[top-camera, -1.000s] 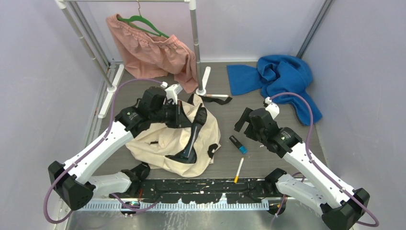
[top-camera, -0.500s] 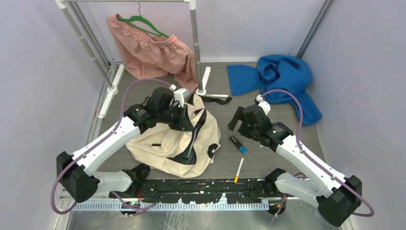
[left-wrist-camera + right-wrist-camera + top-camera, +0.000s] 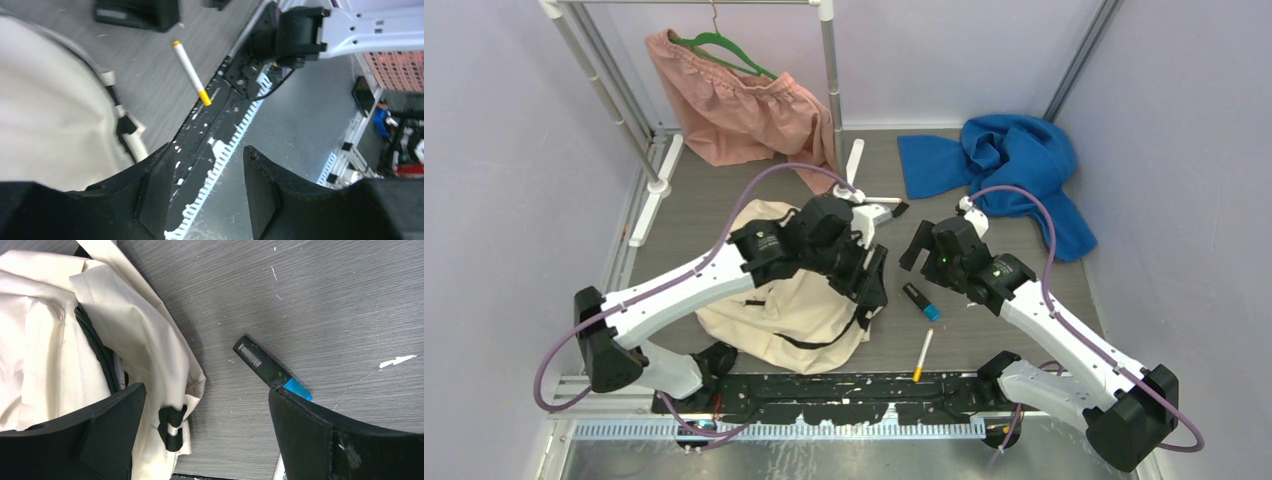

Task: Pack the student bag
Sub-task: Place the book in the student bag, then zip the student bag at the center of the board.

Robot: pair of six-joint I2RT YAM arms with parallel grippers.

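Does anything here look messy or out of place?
The student bag lies crumpled, while a white pen and a black-and-blue marker lie loose on the table beside it. A blue cloth is heaped at the back.

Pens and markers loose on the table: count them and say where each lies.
2. A black marker with a blue end lies just right of the cream fabric backpack; a white pen with yellow tips lies by the black front rail. More could be hidden under the backpack.

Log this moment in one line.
left gripper open, empty, by bag | right gripper open, empty, above marker | pen on table
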